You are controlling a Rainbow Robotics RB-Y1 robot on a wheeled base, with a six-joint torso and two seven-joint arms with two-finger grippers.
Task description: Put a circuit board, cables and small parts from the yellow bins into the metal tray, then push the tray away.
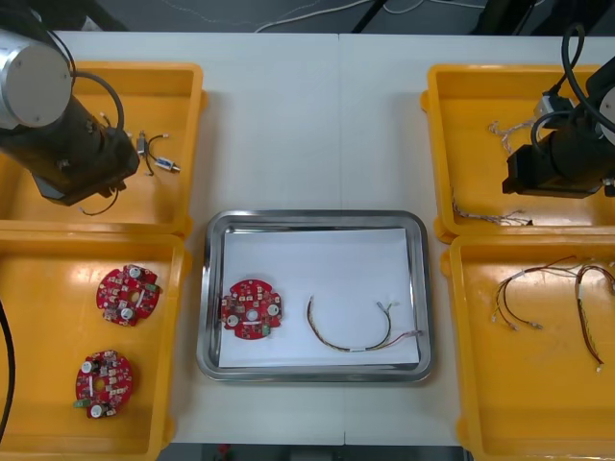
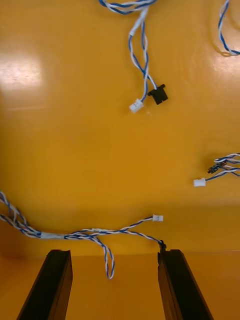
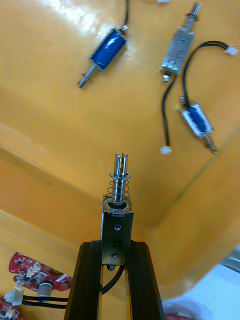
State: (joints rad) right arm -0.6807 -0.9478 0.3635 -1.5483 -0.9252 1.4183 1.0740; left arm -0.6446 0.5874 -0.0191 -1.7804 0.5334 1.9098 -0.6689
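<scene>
now your left gripper (image 3: pixel 116 247) clamps a small silver spring-tipped metal part (image 3: pixel 118 200) by its flat body, rigid, likely slick; right gripper (image 2: pixel 114 262) hangs spread, empty, far right.

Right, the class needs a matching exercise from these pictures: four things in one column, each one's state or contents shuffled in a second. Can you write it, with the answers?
Column one:
1. left pincer
2. right pincer
3. metal tray
4. near left yellow bin

Column two:
A. holds two circuit boards
B. open over twisted blue and white cables
C. holds one circuit board and one cable
D. shut on a small metal part

Pairs: 1-D, 2-B, 3-C, 4-A.
</scene>
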